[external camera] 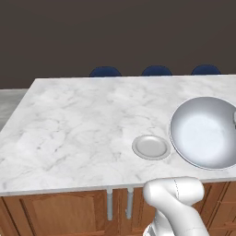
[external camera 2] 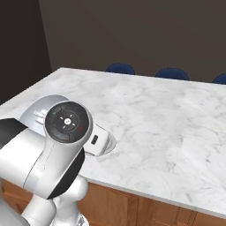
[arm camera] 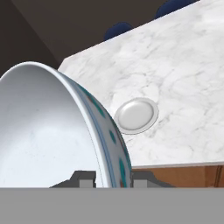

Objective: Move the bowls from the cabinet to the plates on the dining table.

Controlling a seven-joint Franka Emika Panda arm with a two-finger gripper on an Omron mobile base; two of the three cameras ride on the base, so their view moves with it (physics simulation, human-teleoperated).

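Gripping the bowl (arm camera: 52, 131) by its rim, claw (arm camera: 113, 177) clenched.
Plate (external camera: 151, 147) near the table (external camera: 83, 124) edge; marble left lies bare; chairs (external camera: 156, 70) far.

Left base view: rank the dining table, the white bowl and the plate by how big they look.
1. dining table, largest.
2. white bowl, cut by the right edge and perhaps nearer the camera, so its lead is unsure.
3. plate, smallest.

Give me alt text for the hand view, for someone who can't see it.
A white bowl with blue patterning outside is held by its rim in the shut tool, tilted on edge and looming large at left. Beyond it, a small grey plate lies near the edge of the marble dining table, with blue chairs on the far side.
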